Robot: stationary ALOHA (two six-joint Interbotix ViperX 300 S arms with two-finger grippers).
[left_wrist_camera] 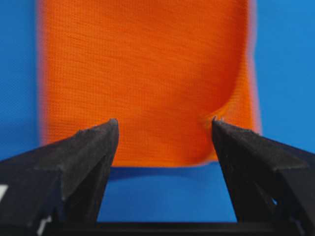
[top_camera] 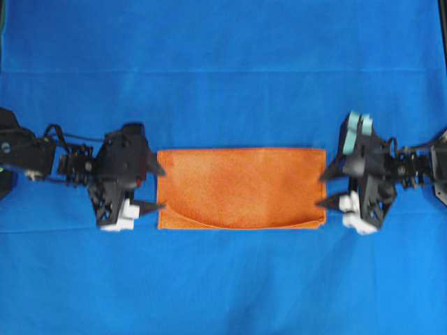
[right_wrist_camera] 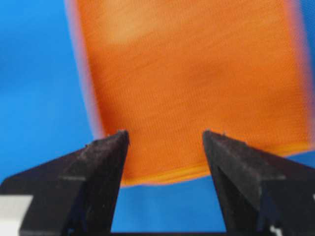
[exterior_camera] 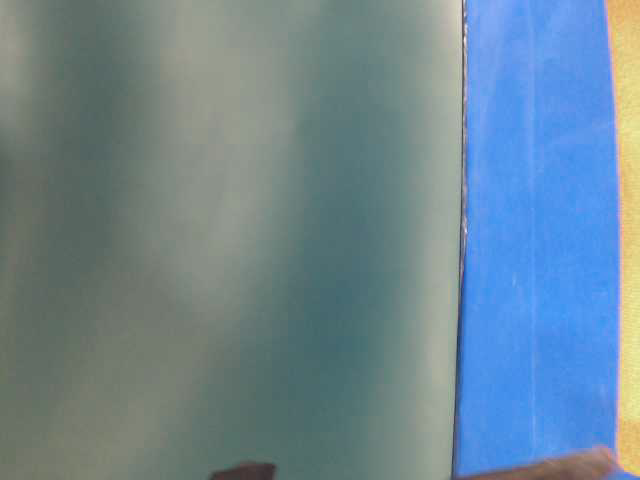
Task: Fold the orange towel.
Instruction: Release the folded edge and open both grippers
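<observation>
The orange towel (top_camera: 241,188) lies flat on the blue cloth as a wide rectangle, its upper layer curving short of the front edge. My left gripper (top_camera: 159,188) stands open just off the towel's left end, nothing between its fingers. At the right end my right gripper (top_camera: 327,190) is open too, fingertips at the towel's edge. In the left wrist view the towel (left_wrist_camera: 142,73) fills the top, and the left gripper (left_wrist_camera: 165,124) spans its near edge. The right wrist view shows the towel (right_wrist_camera: 192,78) beyond the open right gripper (right_wrist_camera: 166,133).
A large blue cloth (top_camera: 223,63) covers the whole work surface around the towel. The table-level view is mostly filled by a blurred grey-green surface (exterior_camera: 220,230), with a strip of blue cloth (exterior_camera: 535,250) at its right.
</observation>
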